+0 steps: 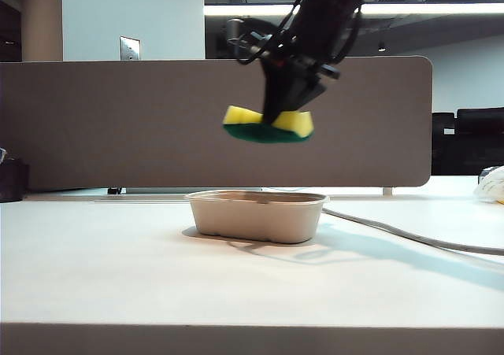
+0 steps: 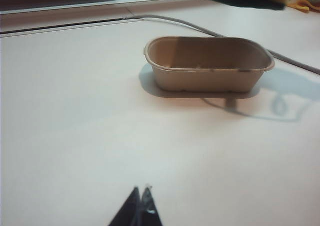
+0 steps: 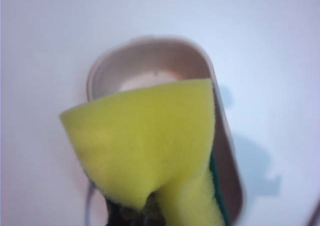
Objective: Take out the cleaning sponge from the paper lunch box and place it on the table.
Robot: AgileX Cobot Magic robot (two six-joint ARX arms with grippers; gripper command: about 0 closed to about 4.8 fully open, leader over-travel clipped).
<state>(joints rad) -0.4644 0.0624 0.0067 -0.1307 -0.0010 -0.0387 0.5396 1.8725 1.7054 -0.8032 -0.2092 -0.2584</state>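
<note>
Now that your right claw (image 1: 277, 119) is squeezing the cleaning sponge (image 1: 268, 125) up in the air above the paper lunch box (image 1: 257, 216), you need to move it sideways and set it on the bare tabletop (image 1: 118, 276). Your left claw (image 2: 139, 206) looks closed, far back.

Cleaning sponge (image 1: 268, 125): yellow foam block, dark green scouring layer on underside; pinched at middle so it bows, ends flared; aloft, clear of box, at 12 o'clock above it.

Paper lunch box (image 1: 257, 216): beige-tan oblong pulp tray, rounded corners, flared rim, tapered sides; upright, nothing visible inside; rests on table near centre.

Table (image 1: 118, 276): flat white top, pale front edge.
</note>
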